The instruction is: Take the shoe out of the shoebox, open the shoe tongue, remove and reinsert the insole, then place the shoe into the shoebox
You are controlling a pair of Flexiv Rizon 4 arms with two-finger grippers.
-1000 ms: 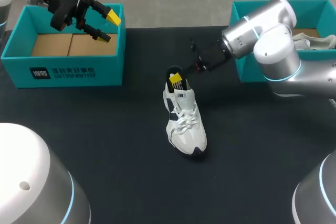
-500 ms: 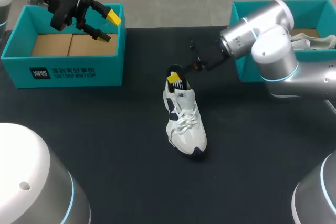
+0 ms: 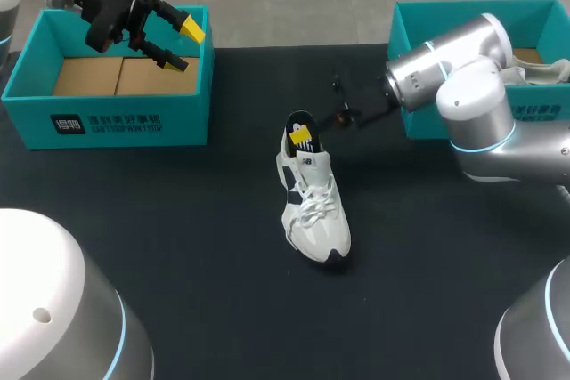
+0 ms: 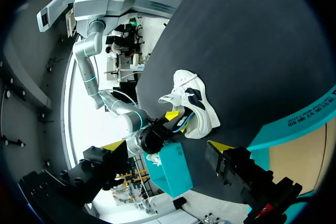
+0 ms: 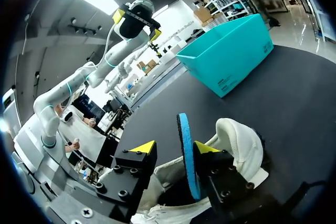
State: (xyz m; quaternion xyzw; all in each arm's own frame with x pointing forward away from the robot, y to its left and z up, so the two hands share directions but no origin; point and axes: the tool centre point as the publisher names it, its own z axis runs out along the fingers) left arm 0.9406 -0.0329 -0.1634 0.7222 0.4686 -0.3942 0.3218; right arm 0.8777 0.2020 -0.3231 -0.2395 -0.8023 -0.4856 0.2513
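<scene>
Inside the right hand (image 5: 174,147), nothing held

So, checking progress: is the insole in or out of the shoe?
Partly out: the insole stands on edge, sticking up from the shoe.

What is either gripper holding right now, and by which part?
Nothing gripped. The insole stands upright out of the shoe's heel between the open fingers of the right gripper, against one finger only. The left gripper is open and empty.
</scene>
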